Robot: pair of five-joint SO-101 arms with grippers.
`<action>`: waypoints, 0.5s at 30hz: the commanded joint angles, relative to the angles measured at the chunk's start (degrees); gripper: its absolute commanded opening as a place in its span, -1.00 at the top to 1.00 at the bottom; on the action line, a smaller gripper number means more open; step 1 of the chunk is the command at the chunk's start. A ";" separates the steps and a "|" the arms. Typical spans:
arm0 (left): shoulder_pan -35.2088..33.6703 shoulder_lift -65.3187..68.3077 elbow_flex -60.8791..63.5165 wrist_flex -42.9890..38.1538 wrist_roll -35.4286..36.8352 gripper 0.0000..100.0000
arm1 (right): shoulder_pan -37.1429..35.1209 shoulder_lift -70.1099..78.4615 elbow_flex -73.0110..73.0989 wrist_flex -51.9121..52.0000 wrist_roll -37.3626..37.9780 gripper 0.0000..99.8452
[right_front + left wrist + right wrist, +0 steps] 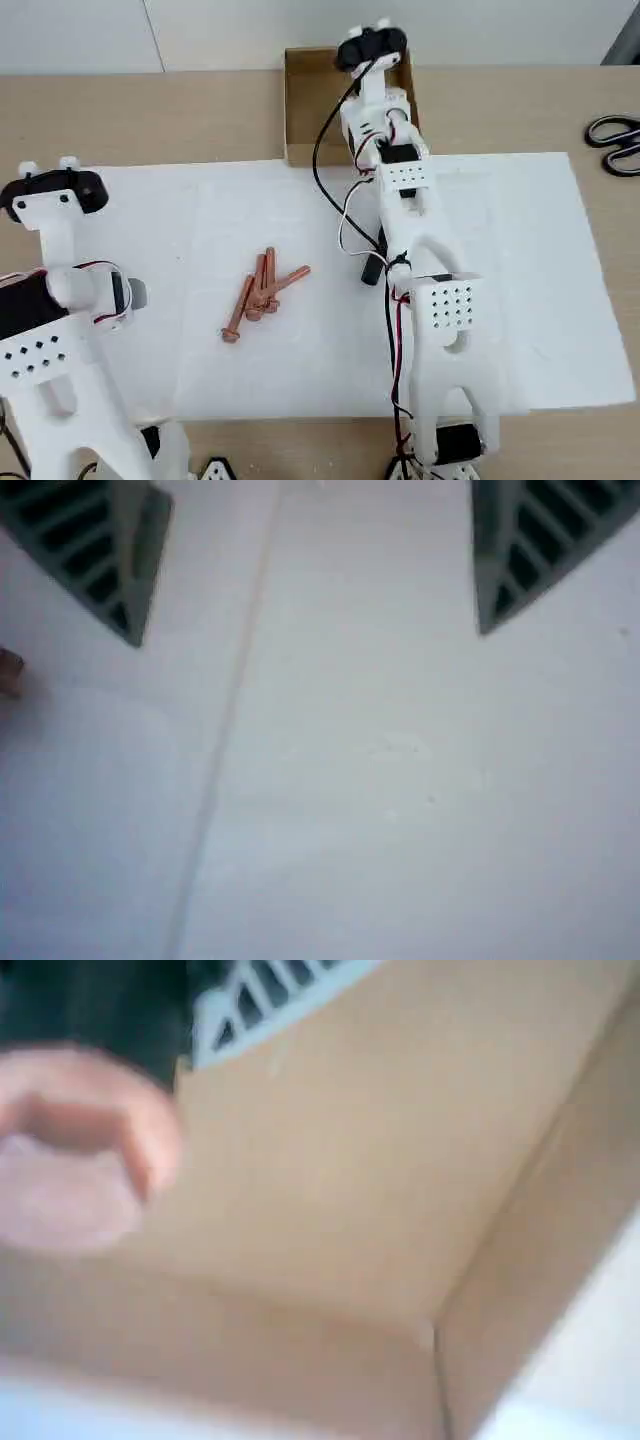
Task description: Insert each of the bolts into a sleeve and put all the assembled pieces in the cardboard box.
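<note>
Worktop [150, 110]: pale wood-look surface, spanning the high view from side to side.
Sheet [560, 300]: white, foam-like, laid flat on the worktop and covering most of its middle; faint creases run across it.
Scissors [615, 140]: black handles, on bare worktop just beside the sheet's far corner.
Backdrop [200, 30]: off-white panels beyond the worktop, one thin seam.
Light: even, with soft shadows.
</note>
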 commanded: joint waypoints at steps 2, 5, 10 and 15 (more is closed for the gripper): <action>-0.18 -0.44 -0.31 -0.18 -0.18 0.59 | -0.13 -1.80 -5.45 -1.19 0.62 0.79; -0.18 -0.44 -0.31 -0.18 -0.18 0.59 | -0.13 -1.71 -5.45 -1.19 0.62 0.79; -0.18 -0.44 -0.31 -0.18 -0.18 0.59 | -0.48 -1.63 -5.45 -1.19 0.62 0.65; -0.18 -0.44 -0.31 -0.18 -0.18 0.59 | -0.84 -1.54 -5.45 -1.19 0.62 0.64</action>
